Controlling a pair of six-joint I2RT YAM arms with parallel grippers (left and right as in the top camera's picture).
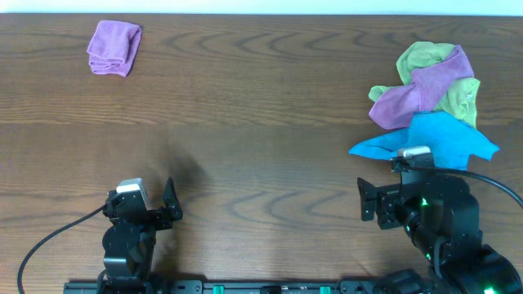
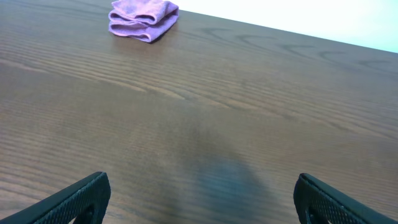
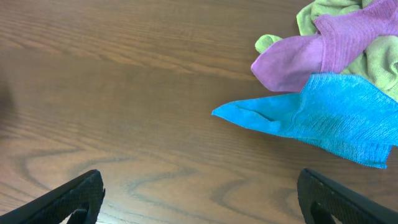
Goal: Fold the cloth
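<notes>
Cloth (image 1: 114, 47) lies folded, nearly square, creases running side to side

place: robot lab or test bench, by the look of it
arms: two black robot arms, left arm (image 1: 129, 237) and right arm (image 1: 437, 220), both at the near edge of the worktop (image 1: 261, 122)
mount: black rail (image 1: 245, 287) along that near edge, under both arms
wiring: loose black cable (image 1: 49, 241) off the left arm
electronics: green status light (image 1: 424, 201) lit on the right arm
surface: dark wood-grain laminate, office-desk type
props: lilac cloth (image 1: 114, 47) near the far left corner, bunched cloth pile (image 1: 429, 86) near the far right corner
backdrop: plain white strip (image 1: 327, 6) past the far edge; room beyond can't be made out
</notes>
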